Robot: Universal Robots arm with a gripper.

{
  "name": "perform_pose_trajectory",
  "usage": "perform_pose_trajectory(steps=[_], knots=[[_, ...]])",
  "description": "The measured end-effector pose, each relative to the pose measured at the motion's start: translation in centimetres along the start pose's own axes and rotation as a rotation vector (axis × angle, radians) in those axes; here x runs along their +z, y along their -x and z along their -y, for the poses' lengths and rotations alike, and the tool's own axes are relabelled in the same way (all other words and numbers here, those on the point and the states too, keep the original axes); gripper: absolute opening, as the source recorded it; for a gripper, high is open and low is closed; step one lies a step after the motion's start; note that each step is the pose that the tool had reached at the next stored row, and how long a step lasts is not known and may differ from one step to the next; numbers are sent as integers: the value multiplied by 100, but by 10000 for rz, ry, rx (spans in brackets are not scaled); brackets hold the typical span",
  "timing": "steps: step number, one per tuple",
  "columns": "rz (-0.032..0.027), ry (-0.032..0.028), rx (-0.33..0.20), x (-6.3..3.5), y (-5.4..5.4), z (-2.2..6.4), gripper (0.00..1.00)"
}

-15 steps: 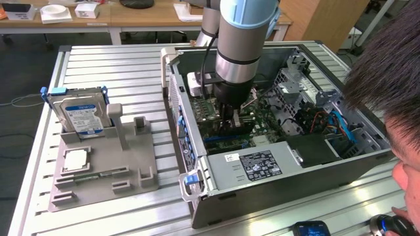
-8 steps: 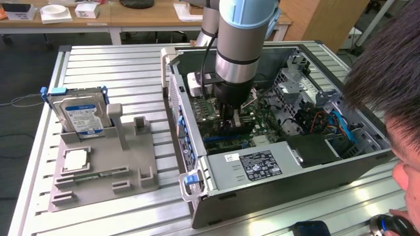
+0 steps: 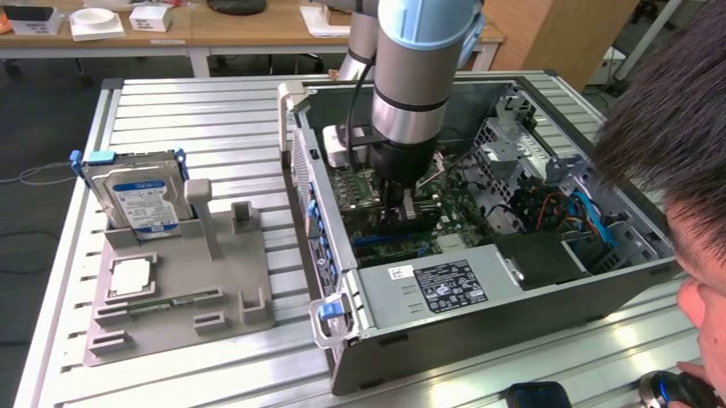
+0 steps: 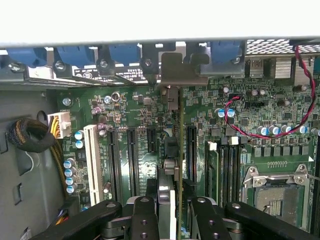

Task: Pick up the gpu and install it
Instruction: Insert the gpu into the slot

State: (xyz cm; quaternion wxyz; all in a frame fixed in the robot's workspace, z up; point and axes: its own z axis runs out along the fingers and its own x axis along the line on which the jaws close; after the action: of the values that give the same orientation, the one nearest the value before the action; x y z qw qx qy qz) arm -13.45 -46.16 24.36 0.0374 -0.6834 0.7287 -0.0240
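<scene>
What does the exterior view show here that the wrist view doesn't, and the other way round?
Exterior view: the hard drive standing in the grey fixture beside the computer case, and a person's head at that view's right. Wrist view: the gpu edge-on among the expansion slots, its bracket at the case's rear wall, and the CPU socket. Both: the gripper clamped on the gpu over the motherboard.

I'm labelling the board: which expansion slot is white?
The white one is the slot beside the blue-topped capacitors, farthest from the gpu; the rest are black.
</scene>
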Motion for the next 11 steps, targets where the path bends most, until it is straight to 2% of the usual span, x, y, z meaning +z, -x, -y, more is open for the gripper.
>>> perform_pose_trajectory(steps=[11], knots=[[1, -4, -3, 7, -1, -15, 30]])
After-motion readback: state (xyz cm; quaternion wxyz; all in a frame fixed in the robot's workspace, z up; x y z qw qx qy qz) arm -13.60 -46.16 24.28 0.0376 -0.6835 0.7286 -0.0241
